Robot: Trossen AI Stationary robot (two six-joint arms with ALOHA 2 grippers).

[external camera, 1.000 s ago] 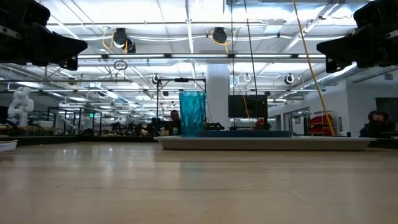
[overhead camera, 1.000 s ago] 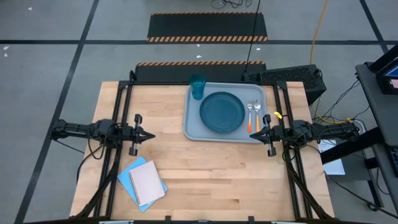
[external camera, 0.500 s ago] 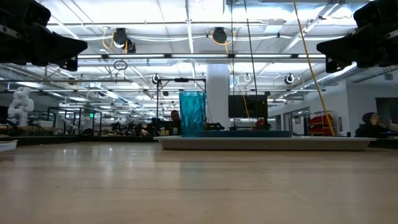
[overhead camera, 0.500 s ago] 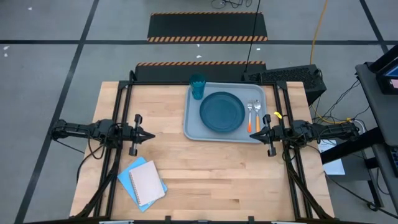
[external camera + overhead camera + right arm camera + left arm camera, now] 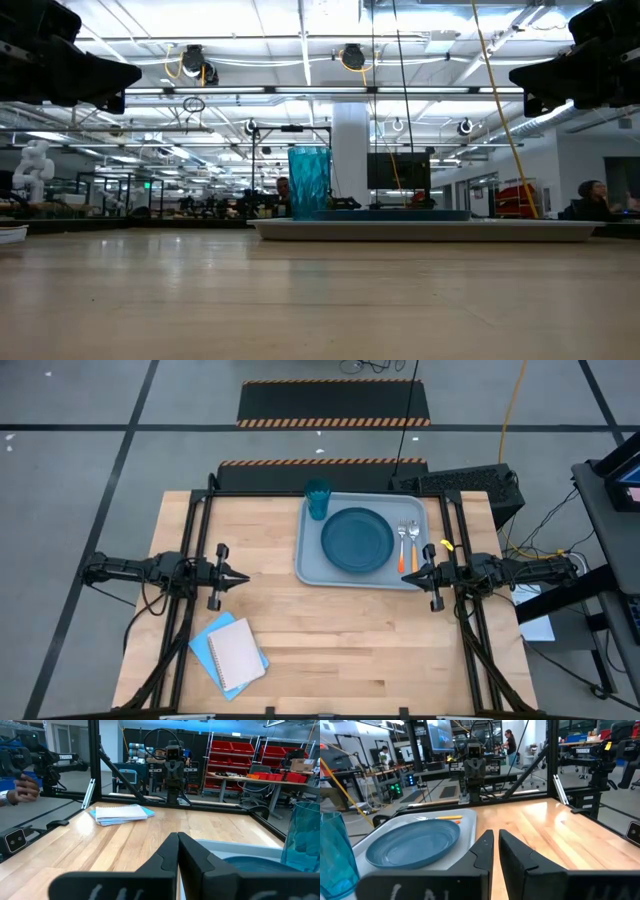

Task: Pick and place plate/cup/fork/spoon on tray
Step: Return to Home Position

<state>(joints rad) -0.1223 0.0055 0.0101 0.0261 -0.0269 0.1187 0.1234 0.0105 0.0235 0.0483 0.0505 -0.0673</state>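
The grey-blue tray [image 5: 305, 550] lies at the table's far right. On it rest the dark teal plate [image 5: 357, 539], the teal cup [image 5: 318, 499] upright at its far left corner, and the fork [image 5: 404, 546] and spoon [image 5: 413, 546] side by side right of the plate. My left gripper [image 5: 244, 576] hovers shut and empty over the table's left middle. My right gripper [image 5: 405, 574] hovers shut and empty above the tray's near right corner. In the left wrist view the plate [image 5: 415, 843] and cup [image 5: 335, 852] show; the right wrist view shows the cup [image 5: 304, 835].
A blue and a white notebook [image 5: 232, 652] lie stacked at the table's near left. The middle and near right of the wooden table are bare. People show in the room beyond the table.
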